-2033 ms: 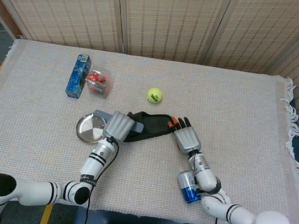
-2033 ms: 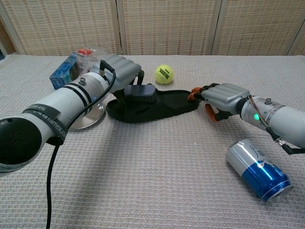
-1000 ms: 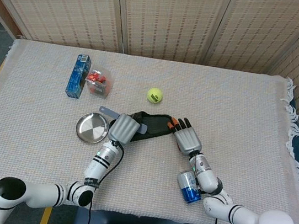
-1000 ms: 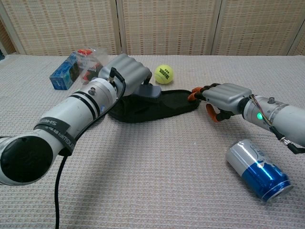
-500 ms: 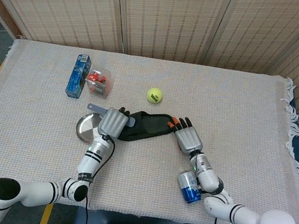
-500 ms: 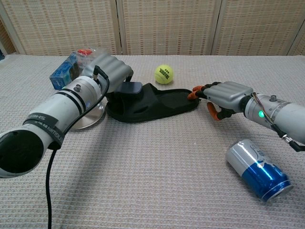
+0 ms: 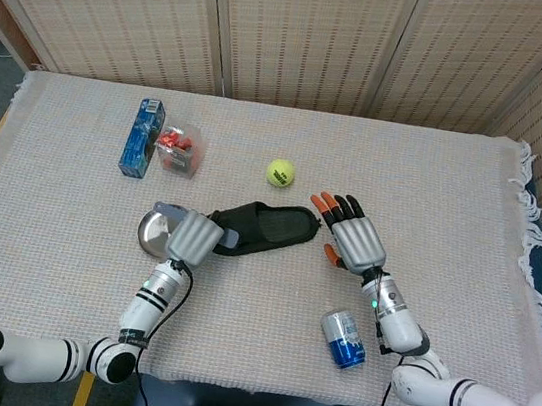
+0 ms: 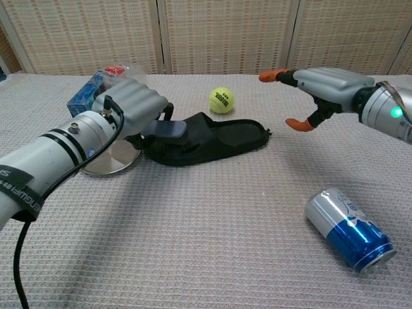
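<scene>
Black slipper (image 7: 265,229), soft, flat on worktop (image 7: 455,189), toe end beside left robot hand (image 7: 193,236). Left robot hand closed round grey-blue flat piece (image 8: 164,130) at slipper's toe. Right robot hand (image 7: 352,237) open, orange-tipped fingers (image 7: 322,203) spread, raised just right of slipper's heel. Chest view alone shows that lift; head view shows metal dish (image 7: 154,229) behind left robot hand. Worktop covered in beige woven cloth; woven screens (image 7: 306,26) behind.

bare cloth between slipper (image 7: 265,229) and can (image 7: 344,339), tennis ball (image 7: 279,172) behind slipper
</scene>
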Robot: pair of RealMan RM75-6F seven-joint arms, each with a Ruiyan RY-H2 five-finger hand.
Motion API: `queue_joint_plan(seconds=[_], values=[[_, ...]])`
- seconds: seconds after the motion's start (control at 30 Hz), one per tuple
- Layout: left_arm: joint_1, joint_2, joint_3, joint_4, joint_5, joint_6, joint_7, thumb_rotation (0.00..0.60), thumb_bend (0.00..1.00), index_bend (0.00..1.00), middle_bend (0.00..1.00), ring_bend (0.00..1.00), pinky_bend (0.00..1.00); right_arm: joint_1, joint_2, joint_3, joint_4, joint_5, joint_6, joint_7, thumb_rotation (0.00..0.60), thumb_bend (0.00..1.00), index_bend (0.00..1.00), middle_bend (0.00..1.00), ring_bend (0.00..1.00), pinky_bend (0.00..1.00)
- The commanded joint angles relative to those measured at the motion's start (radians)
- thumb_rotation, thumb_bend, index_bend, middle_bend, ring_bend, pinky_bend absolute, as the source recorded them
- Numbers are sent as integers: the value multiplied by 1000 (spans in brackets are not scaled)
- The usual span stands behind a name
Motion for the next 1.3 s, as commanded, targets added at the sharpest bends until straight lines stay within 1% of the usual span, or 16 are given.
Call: queue_joint_plan(seconds=[0.03, 0.2, 0.4, 0.53, 0.57, 0.7, 0.77, 0.83, 0.93, 1.1, 1.3], values=[[27, 20, 18, 15, -13, 8, 3, 600, 421, 489, 570, 678, 941, -48, 108, 9, -122, -41, 76, 26, 600, 332, 0, 0, 0, 0], [60, 39, 15, 50, -73, -15, -9, 600, 420, 479, 562, 677, 942, -72, 166, -12, -189, -55, 99, 2, 600, 316, 0, 0, 0, 0], [74, 34, 28, 107, -115, -45, 19, 600, 421, 456, 551, 678, 941, -75, 184, -17, -214, -30, 87, -16, 600, 316, 0, 0, 0, 0], [76, 33, 29, 111, -119, -47, 25, 600, 420, 443, 538, 677, 941, -74, 186, -16, -218, -28, 88, -21, 600, 316, 0, 0, 0, 0], [78, 33, 30, 109, -119, -48, 24, 600, 421, 411, 513, 677, 940, -74, 186, -15, -219, -28, 90, -24, 600, 317, 0, 0, 0, 0], [72, 47, 18, 75, -130, -66, 23, 600, 424, 227, 353, 669, 938, -68, 179, -15, -214, -6, 77, -39, 600, 316, 0, 0, 0, 0], [71, 52, 19, 67, -132, -71, 28, 600, 423, 168, 296, 666, 937, -68, 177, -18, -211, -3, 77, -46, 600, 316, 0, 0, 0, 0], [71, 54, 22, 62, -141, -75, 36, 600, 422, 130, 252, 661, 935, -69, 176, -17, -212, 3, 78, -42, 600, 316, 0, 0, 0, 0], [68, 59, 19, 59, -160, -81, 52, 600, 422, 105, 213, 654, 933, -69, 180, -16, -215, 5, 80, -41, 600, 316, 0, 0, 0, 0], [66, 75, 15, 30, -162, -76, 52, 600, 422, 90, 179, 652, 933, -72, 190, -15, -224, 6, 89, -45, 600, 316, 0, 0, 0, 0], [73, 117, 24, -69, -153, -59, 51, 600, 422, 70, 146, 652, 933, -80, 201, -13, -237, 4, 107, -40, 600, 316, 0, 0, 0, 0]])
